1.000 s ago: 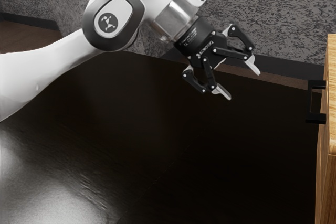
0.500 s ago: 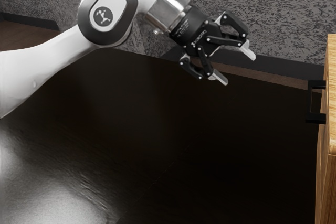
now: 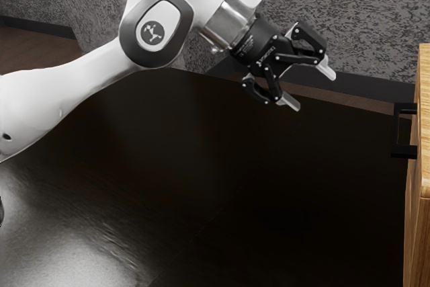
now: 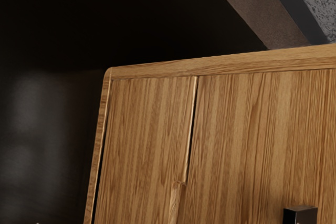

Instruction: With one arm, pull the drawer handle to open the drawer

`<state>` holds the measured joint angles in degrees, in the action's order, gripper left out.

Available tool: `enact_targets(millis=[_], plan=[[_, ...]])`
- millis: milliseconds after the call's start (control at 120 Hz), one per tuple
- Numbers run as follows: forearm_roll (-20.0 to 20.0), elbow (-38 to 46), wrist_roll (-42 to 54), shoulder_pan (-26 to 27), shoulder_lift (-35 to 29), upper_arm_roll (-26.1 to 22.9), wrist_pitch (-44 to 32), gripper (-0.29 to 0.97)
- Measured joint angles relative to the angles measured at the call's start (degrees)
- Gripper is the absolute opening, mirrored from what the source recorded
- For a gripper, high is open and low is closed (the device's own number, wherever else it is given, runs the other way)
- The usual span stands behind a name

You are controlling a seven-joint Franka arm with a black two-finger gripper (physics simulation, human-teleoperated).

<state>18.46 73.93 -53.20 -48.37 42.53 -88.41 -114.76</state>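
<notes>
The wooden drawer cabinet (image 3: pixel 420 186) stands at the exterior view's right edge, its black handle (image 3: pixel 403 132) sticking out toward the arm. My gripper (image 3: pixel 310 90) hangs open in the air, well to the left of the handle and somewhat higher, with nothing between its fingers. It points toward the cabinet. In the wrist view the oak drawer front (image 4: pixel 236 145) faces my hand, and one end of the black handle (image 4: pixel 300 214) peeks in at the edge. The drawer front sits flush with the cabinet.
A dark glossy tabletop (image 3: pixel 201 186) stretches below the arm. Behind it runs a grey speckled wall (image 3: pixel 363 11) with a dark baseboard (image 3: pixel 363 87).
The gripper has risen a little compared with a second ago. Over the last half second the arm has swung slightly to the exterior view's right. The fingers have stayed open.
</notes>
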Motion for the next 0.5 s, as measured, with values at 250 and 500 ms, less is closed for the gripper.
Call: enact_targets(millis=[250, 500], plan=[[0.11, -1.33, 2.28, 3.64, -1.19, 2.42, -1.25, 0.61], [-3.18, -19.26, 4.7, 22.06, -2.03, 19.54, 5.24, 0.63]])
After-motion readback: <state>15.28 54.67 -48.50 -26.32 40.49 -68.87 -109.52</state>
